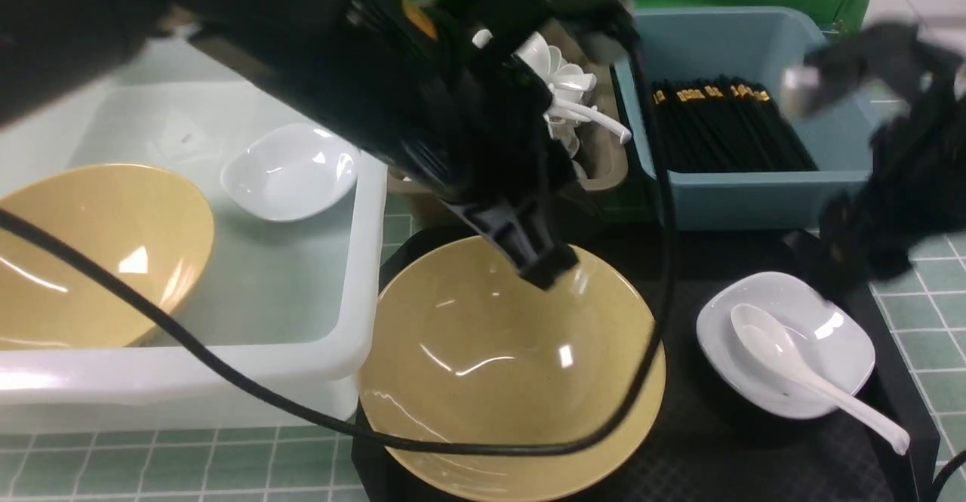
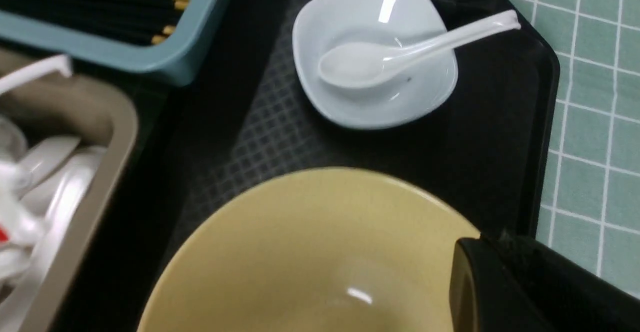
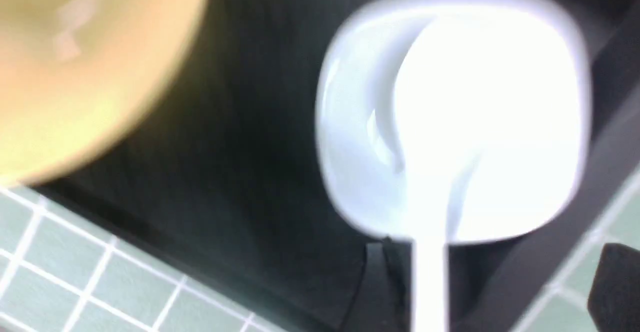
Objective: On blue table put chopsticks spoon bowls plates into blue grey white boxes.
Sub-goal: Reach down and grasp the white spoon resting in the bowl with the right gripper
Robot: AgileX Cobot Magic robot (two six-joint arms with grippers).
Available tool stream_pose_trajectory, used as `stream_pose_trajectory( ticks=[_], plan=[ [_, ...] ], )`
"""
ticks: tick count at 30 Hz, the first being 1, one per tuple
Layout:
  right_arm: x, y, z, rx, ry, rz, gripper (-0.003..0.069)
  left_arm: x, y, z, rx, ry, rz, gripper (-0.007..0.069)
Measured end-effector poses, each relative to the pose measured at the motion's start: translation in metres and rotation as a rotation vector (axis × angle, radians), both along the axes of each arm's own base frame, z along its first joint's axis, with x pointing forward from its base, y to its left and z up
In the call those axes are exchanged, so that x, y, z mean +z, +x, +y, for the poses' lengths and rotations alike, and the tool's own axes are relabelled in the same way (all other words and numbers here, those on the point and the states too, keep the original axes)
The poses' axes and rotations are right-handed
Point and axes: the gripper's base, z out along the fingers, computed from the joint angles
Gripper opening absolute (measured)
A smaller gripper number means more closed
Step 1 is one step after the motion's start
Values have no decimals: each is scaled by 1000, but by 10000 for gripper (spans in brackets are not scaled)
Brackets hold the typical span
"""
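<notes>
The left arm (image 1: pixel 362 72) is filling the upper left and centre of the front view with glossy black casing and a small orange patch (image 1: pixel 417 17), and the left gripper (image 1: pixel 539 260) is showing blocky black plastic. A thin black cable (image 1: pixel 226 370) is looping along the bottom. The right arm (image 1: pixel 898 177) is showing as a black blur at the right edge

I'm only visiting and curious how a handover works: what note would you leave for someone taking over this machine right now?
Left tool: high above the yellow bowl on the black tray. It is shut on nothing.
Right tool: looks open, above the white spoon lying in the small white dish. The view is blurred.
Done: second bowl and second dish in the white box; spoons in the grey box; chopsticks in the blue box.
Left: everything still on the tray.
</notes>
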Motion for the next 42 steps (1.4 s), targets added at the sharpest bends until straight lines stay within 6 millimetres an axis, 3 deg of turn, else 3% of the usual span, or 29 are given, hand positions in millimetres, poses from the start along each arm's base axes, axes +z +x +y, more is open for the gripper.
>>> stream_pose_trajectory(
  ticks=[2, 8, 20, 26, 27, 32, 34, 37, 39, 42],
  plan=[
    [-22, -2, 0, -2, -8, 25, 556, -6, 2, -7, -3, -3, 4, -13],
    [-62, 5, 2, -6, -24, 74, 556, -16, 7, -13, 1, 4, 21, -13],
    [-103, 29, 8, -15, -25, 54, 549, -24, 12, -17, 7, 17, 23, -13],
    [-111, 32, 8, -25, -28, 68, 430, -25, 14, -16, 6, 36, 5, -13],
    [-112, 33, 8, -25, -34, 68, 358, -25, 14, -15, 6, 47, -4, -13],
    [-108, 35, 9, -43, -31, 91, 344, -26, 21, -5, 66, 67, 11, -13],
    [-99, 37, 11, -40, -30, 96, 344, -21, 32, 15, 152, 63, 34, -13],
    [-67, 44, 16, -26, -10, 17, 344, -11, 43, 48, 265, 52, 58, -13],
    [-36, 52, 25, -6, 18, -83, 344, -3, 46, 77, 350, 41, 68, -13],
    [6, 64, 43, 33, 62, -226, 344, 6, 40, 114, 455, 8, 65, -13]
  ],
)
